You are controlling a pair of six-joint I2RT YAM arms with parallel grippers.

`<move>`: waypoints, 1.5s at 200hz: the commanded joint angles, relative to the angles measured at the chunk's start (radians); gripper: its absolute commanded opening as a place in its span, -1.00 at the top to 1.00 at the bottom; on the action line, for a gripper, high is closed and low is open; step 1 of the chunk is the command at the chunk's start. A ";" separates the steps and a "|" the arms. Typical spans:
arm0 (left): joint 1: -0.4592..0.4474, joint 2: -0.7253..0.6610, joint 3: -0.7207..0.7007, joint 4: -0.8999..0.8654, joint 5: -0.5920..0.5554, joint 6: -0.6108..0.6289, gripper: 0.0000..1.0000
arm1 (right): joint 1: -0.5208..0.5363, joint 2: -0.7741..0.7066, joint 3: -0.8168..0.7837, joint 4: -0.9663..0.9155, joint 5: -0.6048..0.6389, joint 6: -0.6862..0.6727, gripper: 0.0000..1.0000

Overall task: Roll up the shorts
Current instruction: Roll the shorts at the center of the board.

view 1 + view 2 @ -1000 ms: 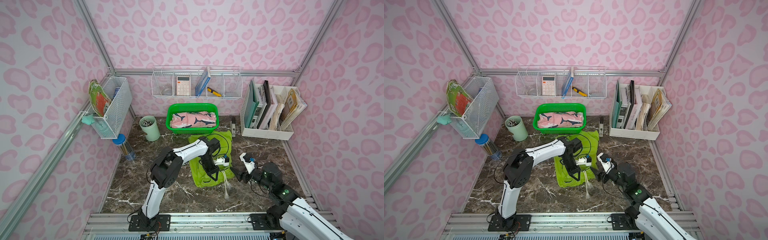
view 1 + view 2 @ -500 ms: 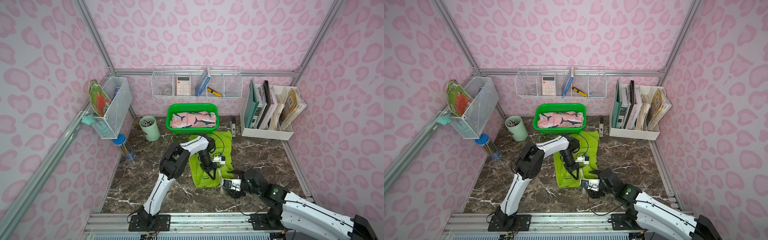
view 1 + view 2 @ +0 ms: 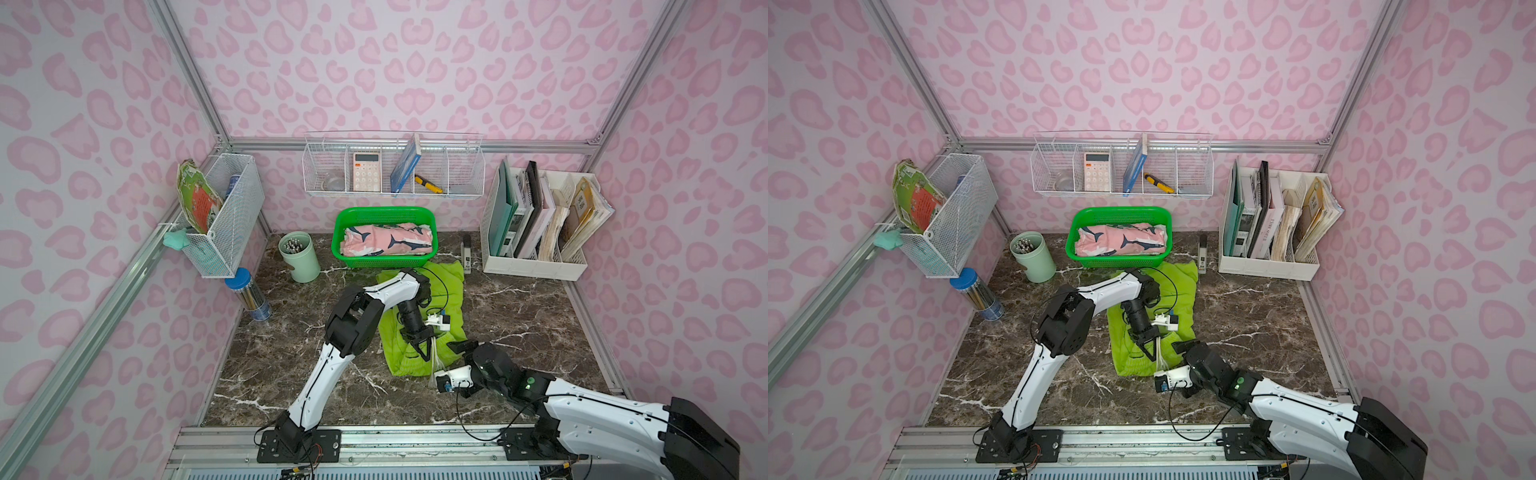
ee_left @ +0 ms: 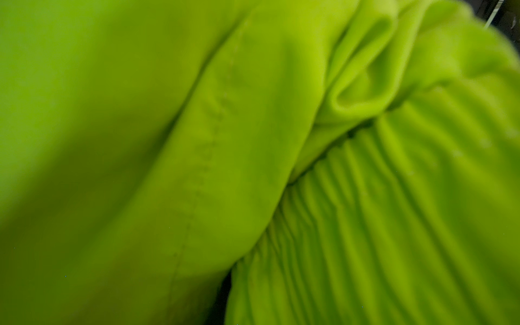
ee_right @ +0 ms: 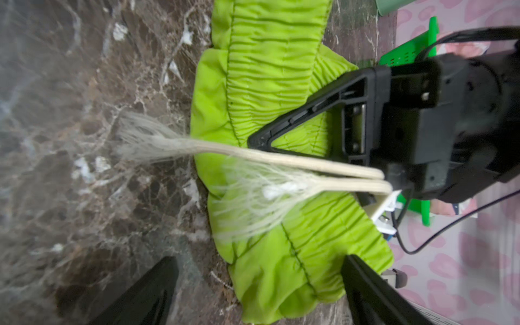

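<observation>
Jaws spread wide, the right gripper (image 5: pixel 260 264) hovers by the waistband (image 5: pixel 267 56) of the lime green shorts (image 3: pixel 457 278), pinned on the table (image 3: pixel 519 299) by the closed left gripper (image 3: pixel 424 354), and should pinch both layers, clear of the frayed drawstring (image 5: pixel 281 157), before rolling evenly.

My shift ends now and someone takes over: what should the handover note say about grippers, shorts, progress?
Left gripper: shut, tips down on the lime green shorts near the waistband; grip on cloth unclear.
Right gripper: open, empty, at the waistband's near edge.
Pink shark shorts: rolled, in the green basket.
Lime green shorts: unrolled on the table, white drawstring trailing off the waistband.
Done: pink pair. Left: roll the lime pair.
</observation>
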 commanded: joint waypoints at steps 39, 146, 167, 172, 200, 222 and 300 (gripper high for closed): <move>0.003 0.022 0.023 -0.017 -0.034 0.011 1.00 | -0.015 0.158 0.034 0.074 0.002 -0.048 -0.81; 0.004 0.033 0.023 -0.023 -0.007 0.026 1.00 | -0.093 0.315 0.079 0.047 -0.093 -0.038 -0.13; 0.005 0.036 0.024 -0.025 0.000 0.029 1.00 | -0.099 0.318 0.077 0.052 -0.115 -0.022 0.31; 0.004 0.036 0.024 -0.026 0.001 0.029 1.00 | -0.100 0.320 0.077 0.054 -0.120 -0.017 0.41; 0.005 0.035 0.023 -0.022 -0.003 0.028 0.78 | -0.101 0.336 0.080 0.048 -0.122 0.000 0.97; 0.009 0.006 -0.004 0.022 -0.007 0.011 0.54 | -0.105 0.332 0.089 0.016 -0.136 0.019 1.00; 0.059 -0.250 -0.148 0.214 -0.075 -0.073 -0.46 | -0.176 0.278 0.135 -0.159 -0.274 0.141 1.00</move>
